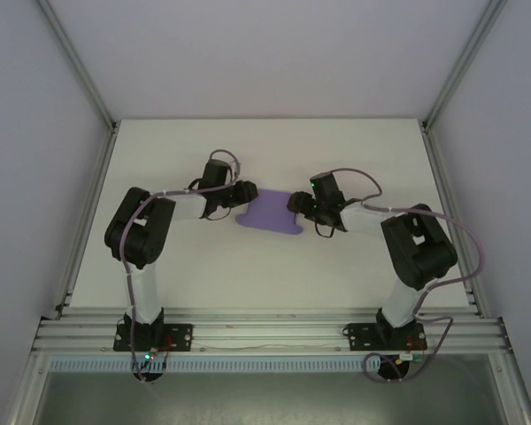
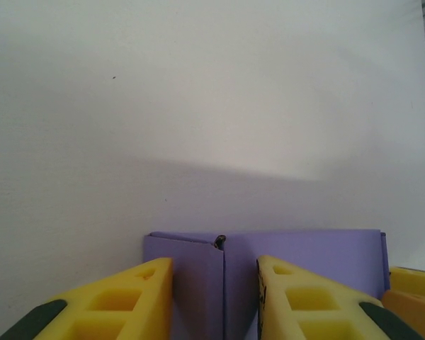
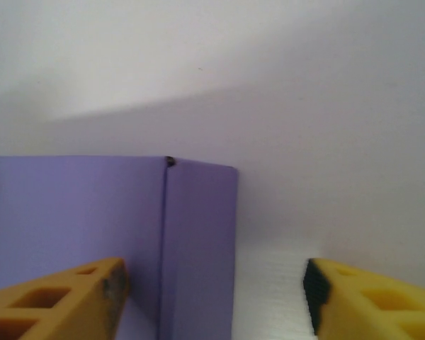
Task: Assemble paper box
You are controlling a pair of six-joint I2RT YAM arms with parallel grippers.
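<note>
Left fingers (image 2: 145, 297) stand either side of an upright purple wall of the paper box (image 2: 304, 244), low in the left wrist view. A vertical fold (image 2: 223, 283) runs down between them, with a narrower panel to its left and a wider one to its right. Purple card fills the gap between the two yellow tips, but I cannot tell whether they pinch it or merely bracket it. At the lower right edge of that frame a yellow-orange piece (image 2: 414, 290) shows just past the end of the box.

Right fingers (image 3: 71, 297) are released and spread wide. The one at the lower left of the right wrist view sits in front of the purple face. The one at the lower right is over the bare white worktop (image 3: 269, 290), apart from the card's edge. Here too a fold divides the wall, with the wide panel on the left and a narrow end panel on the right.

From the top camera the box lies in the middle of the frame on the worktop, between the two tools. The left arm (image 1: 146, 230) reaches in from the left to its upper left end. The right arm (image 1: 416, 243) reaches in from the right to its upper right end. A lobe of card juts out at the box's lower right.
</note>
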